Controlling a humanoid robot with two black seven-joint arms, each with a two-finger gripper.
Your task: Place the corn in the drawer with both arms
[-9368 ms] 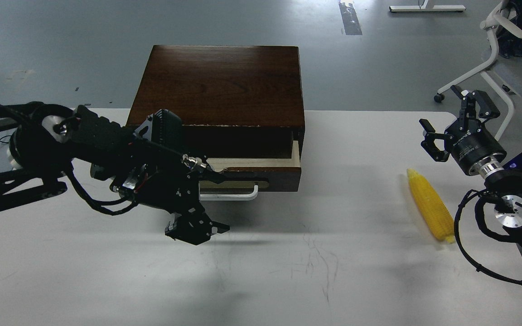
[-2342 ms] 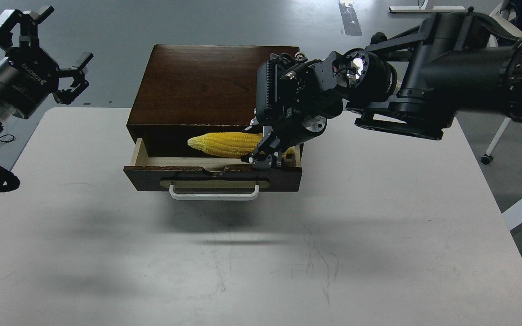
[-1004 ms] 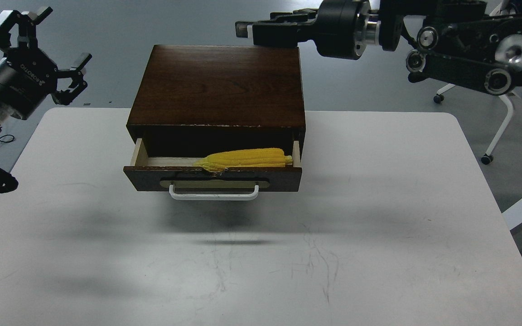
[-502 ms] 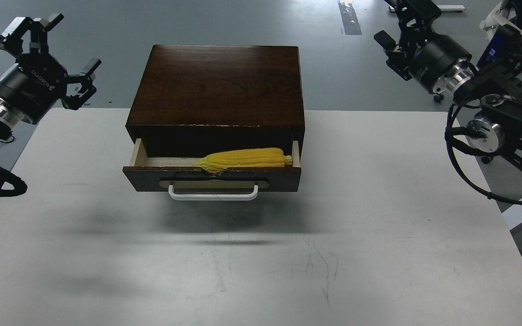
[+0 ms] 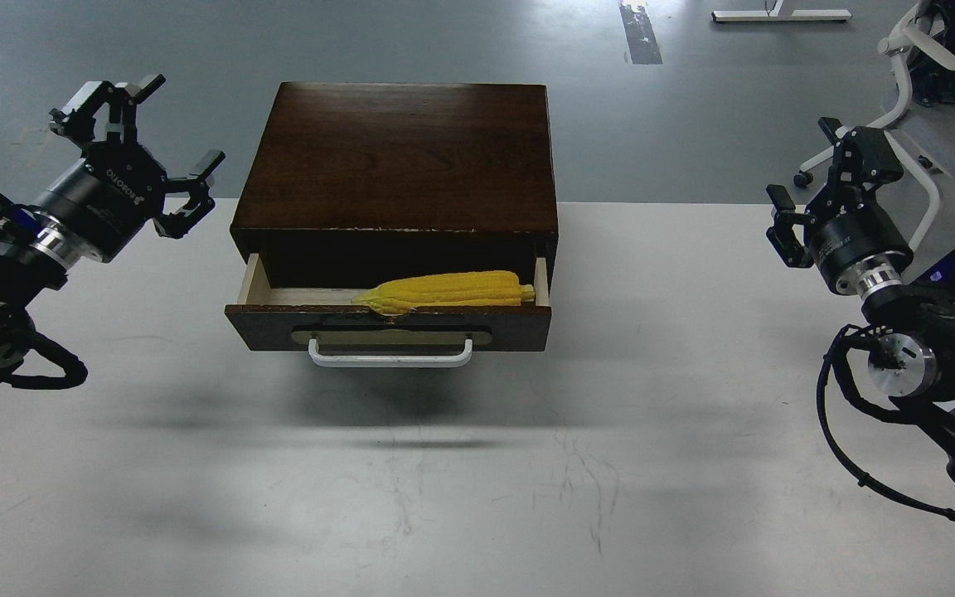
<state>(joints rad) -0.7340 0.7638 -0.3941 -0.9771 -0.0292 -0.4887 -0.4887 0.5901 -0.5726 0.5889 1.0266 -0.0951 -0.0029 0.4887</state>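
Note:
The yellow corn lies on its side inside the open drawer, along its right half, tip pointing left. The drawer is pulled partly out of the dark brown cabinet; its white bar handle faces me. My left gripper is open and empty, held up left of the cabinet. My right gripper is open and empty, held up far right of the cabinet, over the table's right edge.
The cabinet stands at the back middle of the white table. A white chair base stands on the floor behind the right arm. Black cables loop under the right wrist.
The right arm has swung down and back to the table's right side after leaving the corn in the drawer. The left gripper has moved right, closer to the cabinet. The corn lies still.

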